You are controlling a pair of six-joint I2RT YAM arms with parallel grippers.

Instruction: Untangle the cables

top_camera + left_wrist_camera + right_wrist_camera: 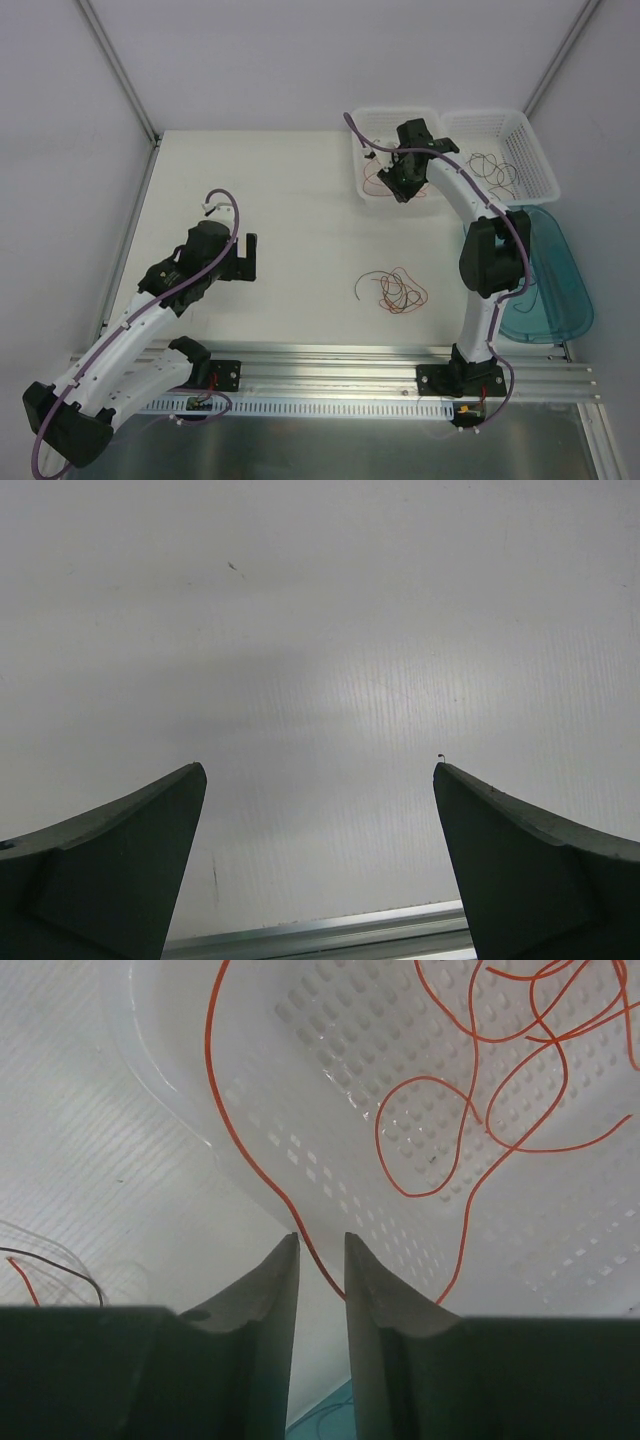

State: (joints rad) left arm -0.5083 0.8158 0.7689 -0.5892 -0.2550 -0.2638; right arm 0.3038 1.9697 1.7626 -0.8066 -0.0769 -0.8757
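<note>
— Pincers now?
— Left pincer [320, 767] gapes over the bench [280, 200]; right pincer [321, 1238] is narrowed around a red cable [209, 1050] at the white basket [330, 1020], grip unclear. More cables [400, 290] lie tangled mid-bench.

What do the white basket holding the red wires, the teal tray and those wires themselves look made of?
White basket: glossy, slightly translucent plastic, judging by its moulded slots and shiny highlights.
Teal tray: smooth tinted plastic, probably, since it looks see-through.
Red wires: hair-thin with a smooth orange-red coating, likely insulated wire; the core is unseen.
</note>
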